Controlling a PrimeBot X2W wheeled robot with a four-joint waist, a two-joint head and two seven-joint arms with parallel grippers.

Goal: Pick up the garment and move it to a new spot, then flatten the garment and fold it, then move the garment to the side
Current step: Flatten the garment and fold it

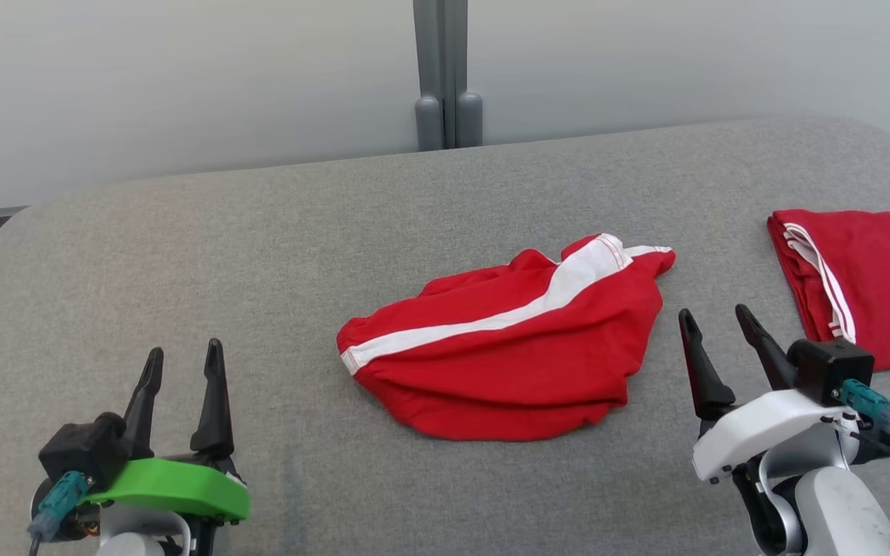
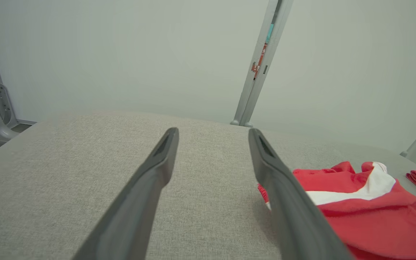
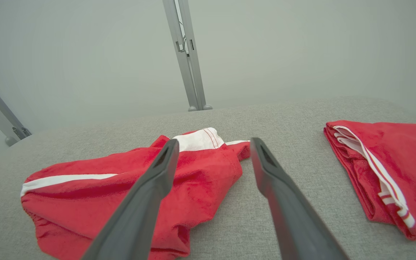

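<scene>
Lying crumpled, the red garment (image 1: 507, 363) bears a white stripe; both jaws gape.

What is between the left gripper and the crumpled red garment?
Nothing. Only bare grey cushion lies between the left gripper and the garment. The head view shows this.

The red shorts (image 1: 514, 355) were found crumpled in a loose, wrinkled heap near the middle of the grey fabric surface (image 1: 259, 255). A broad white stripe was laid diagonally across the top, from the near-left hem up to a white-trimmed edge at the far right.
</scene>
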